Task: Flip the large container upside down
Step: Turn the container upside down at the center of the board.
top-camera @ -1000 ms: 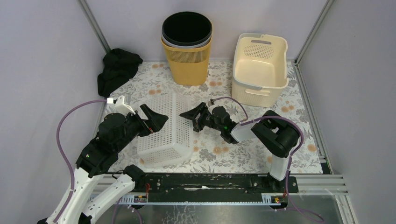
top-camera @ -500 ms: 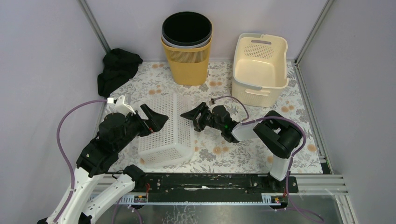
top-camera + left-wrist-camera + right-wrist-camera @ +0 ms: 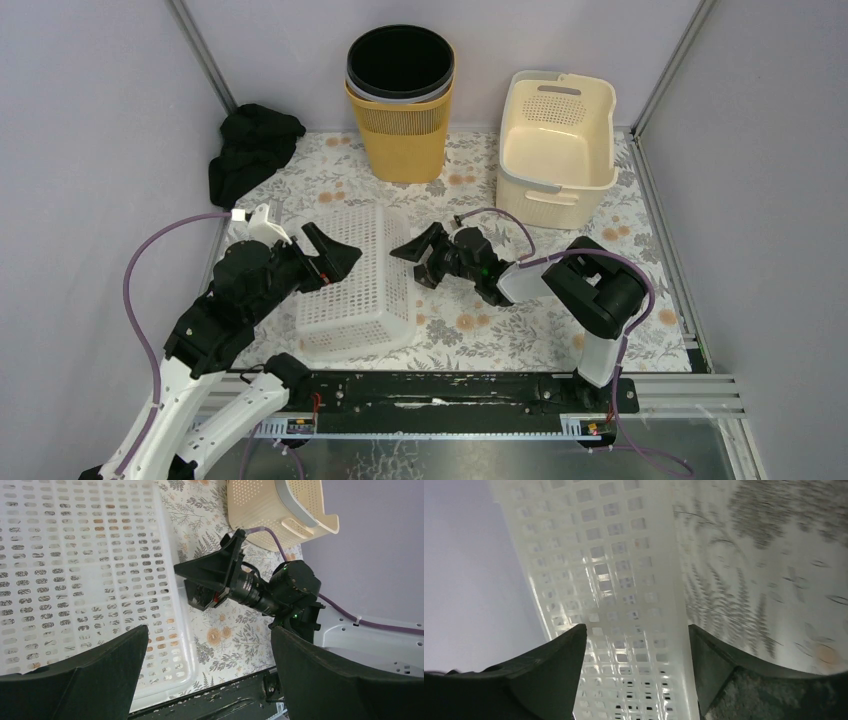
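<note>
The large container, a white perforated basket [image 3: 355,285], lies on the flowered table with a broad holed face [image 3: 85,555] turned up and its rim down. My left gripper [image 3: 335,262] hovers over its left part, jaws wide open and empty [image 3: 209,635]. My right gripper [image 3: 412,262] stands open just off the basket's right side, holding nothing. In the right wrist view the basket's lattice wall [image 3: 624,580] fills the space ahead of the right gripper [image 3: 636,630], apart from the fingers.
A yellow bin with a black liner [image 3: 400,90] stands at the back centre. Right of it is a cream basket [image 3: 557,140]. A black cloth [image 3: 252,145] lies at the back left. The black base rail [image 3: 450,385] runs along the near edge.
The white basket is in much the same pose as before. The right gripper's jaws have widened and drawn slightly away from its side. The left arm has barely moved.
</note>
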